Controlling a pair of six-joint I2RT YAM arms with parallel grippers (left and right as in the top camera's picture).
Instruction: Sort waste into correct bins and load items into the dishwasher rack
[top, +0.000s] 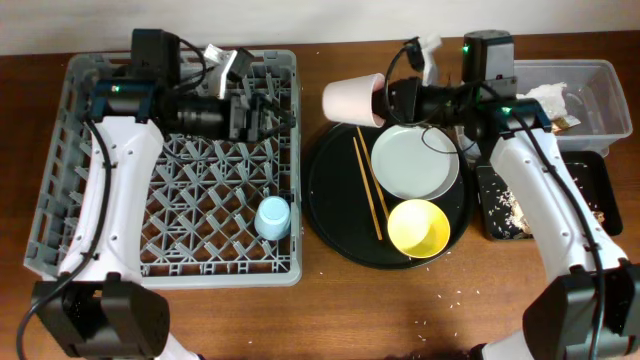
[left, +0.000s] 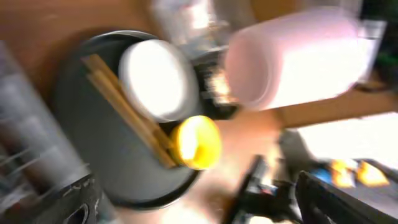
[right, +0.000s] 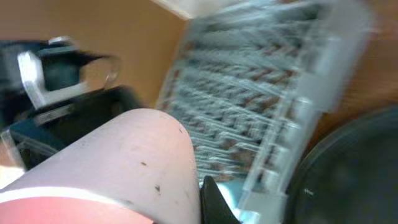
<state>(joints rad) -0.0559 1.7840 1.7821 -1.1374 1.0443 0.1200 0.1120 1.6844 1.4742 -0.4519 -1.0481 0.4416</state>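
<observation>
Left of table (top: 330, 310): large square grey pegged plastic rack (top: 220, 272) holds small light-blue cup (top: 272, 217) | just beside its right edge: small pink cup (top: 350, 100) hangs sideways, pinched by right gripper (top: 382, 98), presumably bound for loading | left gripper (top: 265, 115) over rack, fingers apparently spread, empty

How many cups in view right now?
2. Pink cup in the right gripper, held sideways over the round tray's far edge; light-blue cup in the rack, near the tray. None look hidden.

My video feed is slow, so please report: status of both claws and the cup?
Right claw shut on pink cup, held sideways beside dishwasher rack. Left claw over rack, state unclear, possibly in the way.
</observation>
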